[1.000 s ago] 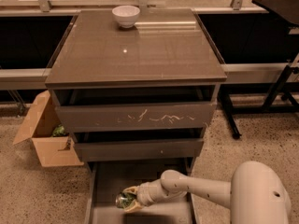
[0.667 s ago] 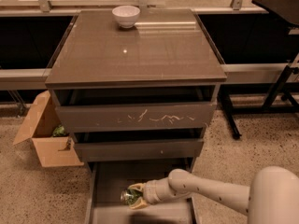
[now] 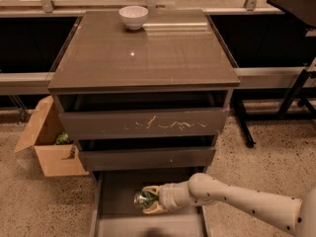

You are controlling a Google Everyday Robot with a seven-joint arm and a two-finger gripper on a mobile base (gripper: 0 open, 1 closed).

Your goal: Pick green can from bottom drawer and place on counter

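The green can [image 3: 144, 199] is held sideways between my gripper's [image 3: 150, 200] pale fingers, silver end facing left, a little above the floor of the bottom drawer [image 3: 118, 186]. The drawer is pulled out at the foot of the cabinet. My white arm [image 3: 237, 201] reaches in from the lower right. The counter [image 3: 148, 53] is the glossy grey-brown top slab of the cabinet, well above the gripper.
A white bowl [image 3: 133, 17] stands at the counter's back edge. The scratched upper drawer front [image 3: 143, 124] and the middle drawer [image 3: 148, 158] overhang the open drawer. An open cardboard box [image 3: 47, 142] with a green item sits on the floor at left. Black table legs [image 3: 291, 98] stand at right.
The gripper with the green can has shifted to the right and risen slightly within the bottom drawer. The arm has drawn back toward the right.
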